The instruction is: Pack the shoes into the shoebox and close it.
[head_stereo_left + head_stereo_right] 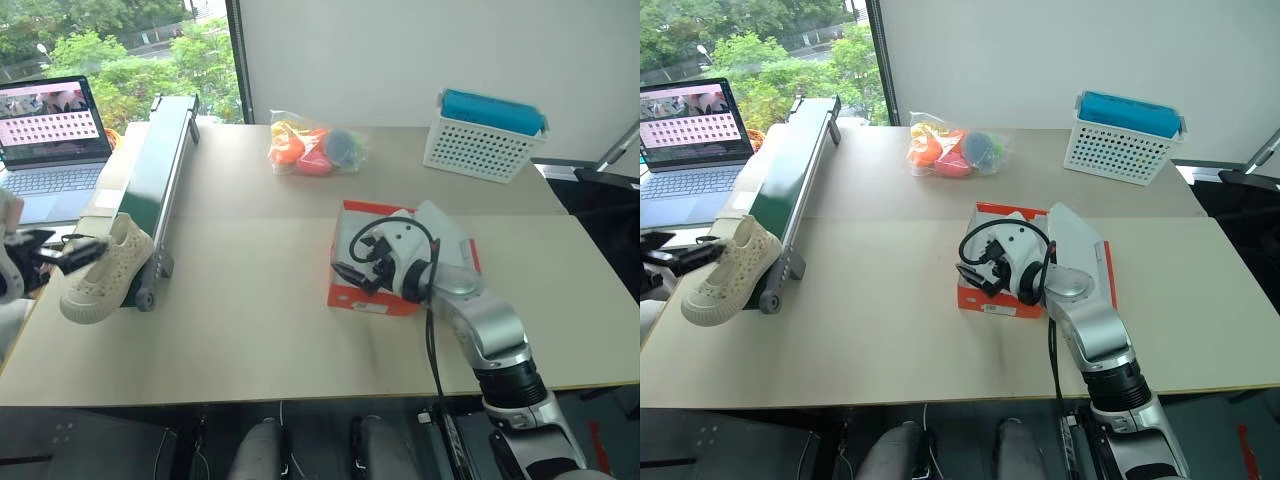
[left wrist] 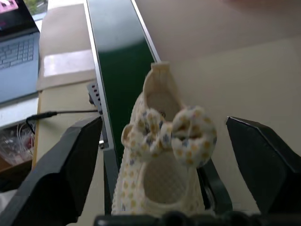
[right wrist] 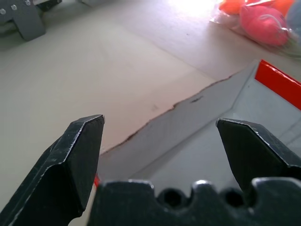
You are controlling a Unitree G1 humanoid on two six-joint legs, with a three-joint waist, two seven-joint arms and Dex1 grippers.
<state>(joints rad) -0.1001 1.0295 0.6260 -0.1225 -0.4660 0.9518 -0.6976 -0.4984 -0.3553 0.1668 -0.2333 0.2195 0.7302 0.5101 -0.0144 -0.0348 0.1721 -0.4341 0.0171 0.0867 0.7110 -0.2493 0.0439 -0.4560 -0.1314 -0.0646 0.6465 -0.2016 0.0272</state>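
One cream perforated shoe [image 1: 100, 272] with a bow [image 2: 188, 134] sits on the near end of the green conveyor, at the table's left. Its toe is low and its heel lies on top of the conveyor. My left gripper [image 1: 75, 248] is at the shoe's toe side, open. In the left wrist view its fingers [image 2: 70, 160] stand wide on either side of the shoe without touching it. The red shoebox [image 1: 372, 300] lies open in the middle of the table, white inside [image 3: 197, 155], its lid [image 1: 442, 228] folded back. My right gripper [image 1: 358, 268] hovers open over the box's left wall, empty.
A long green conveyor [image 1: 155, 180] runs along the table's left side, with a laptop [image 1: 50, 140] beyond it. A clear bag of coloured toys [image 1: 315, 148] lies at the back centre. At the back right stands a white lattice basket [image 1: 480, 150] holding something blue.
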